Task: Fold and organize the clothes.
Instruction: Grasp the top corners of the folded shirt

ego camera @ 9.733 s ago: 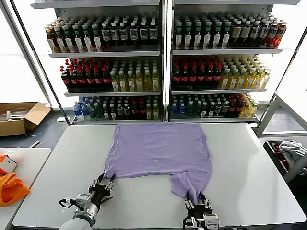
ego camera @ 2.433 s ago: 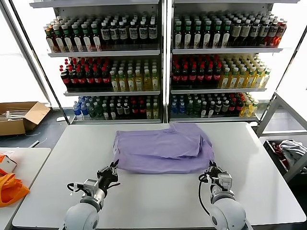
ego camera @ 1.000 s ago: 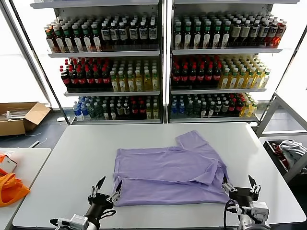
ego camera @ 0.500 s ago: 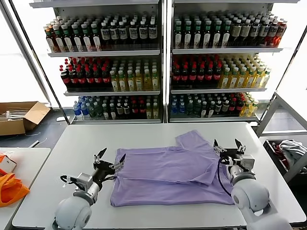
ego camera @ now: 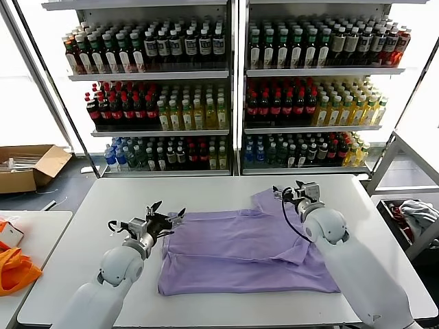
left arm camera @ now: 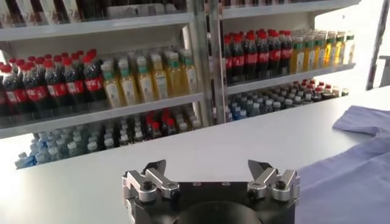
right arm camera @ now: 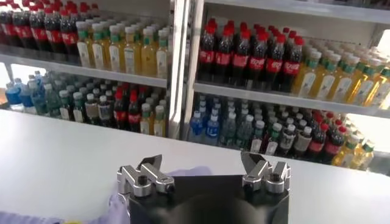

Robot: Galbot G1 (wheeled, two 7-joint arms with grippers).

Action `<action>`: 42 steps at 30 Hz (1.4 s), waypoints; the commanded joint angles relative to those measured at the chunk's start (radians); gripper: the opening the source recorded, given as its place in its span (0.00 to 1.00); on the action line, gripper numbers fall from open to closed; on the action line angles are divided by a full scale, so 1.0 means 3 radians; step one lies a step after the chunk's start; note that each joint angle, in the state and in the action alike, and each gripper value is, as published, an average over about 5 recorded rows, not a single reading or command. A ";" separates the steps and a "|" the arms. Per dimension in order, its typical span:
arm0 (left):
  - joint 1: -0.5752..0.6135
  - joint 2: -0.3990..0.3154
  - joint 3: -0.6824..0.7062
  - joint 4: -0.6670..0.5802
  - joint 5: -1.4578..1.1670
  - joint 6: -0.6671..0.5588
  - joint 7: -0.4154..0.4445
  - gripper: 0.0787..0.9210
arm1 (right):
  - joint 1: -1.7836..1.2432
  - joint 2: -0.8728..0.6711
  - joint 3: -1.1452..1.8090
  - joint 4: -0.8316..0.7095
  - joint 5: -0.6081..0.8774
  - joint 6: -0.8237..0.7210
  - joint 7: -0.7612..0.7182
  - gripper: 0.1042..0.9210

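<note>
- Both sets of jaws stand wide and hold nothing, you'll see from the head: left gripper (ego camera: pixel 163 216) at the lavender T-shirt's (ego camera: pixel 240 250) left edge, right gripper (ego camera: pixel 296 190) over its far sleeve on the white table (ego camera: pixel 89 226).
- Your left wrist shows spread fingers (left arm camera: pixel 146 179), shirt beside.
- Your right wrist shows spread fingers (right arm camera: pixel 141 175) above purple cloth, drink shelves (right arm camera: pixel 256 91) beyond.

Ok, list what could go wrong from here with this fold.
1. One sleeve pokes out at the far edge of the lavender T-shirt, beside the open right gripper; it may stay loose.
2. The open left gripper hovers at the shirt's far left corner; a shallow pinch could catch only the top layer.
</note>
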 commanded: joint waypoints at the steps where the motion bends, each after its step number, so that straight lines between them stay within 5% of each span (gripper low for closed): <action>1: -0.0269 -0.0026 0.0118 0.0332 -0.0065 0.0070 -0.0026 0.88 | 0.0382 0.0241 -0.0126 -0.0652 -0.0010 -0.0014 -0.0103 0.88; 29: -0.0124 -0.0027 0.0173 0.0317 -0.0234 0.0211 -0.0098 0.88 | 0.0269 0.0524 0.0225 -0.1093 -0.0254 0.0064 -0.0174 0.88; 37: -0.0070 0.0012 0.0219 0.0286 -0.0424 0.0289 -0.0133 0.66 | 0.0149 0.0522 0.0245 -0.1013 -0.0262 0.0047 -0.0137 0.85; 42: -0.0027 0.0025 0.0207 0.0253 -0.0468 0.0293 -0.0129 0.49 | 0.0089 0.0511 0.0246 -0.0943 -0.0264 0.0042 -0.0123 0.69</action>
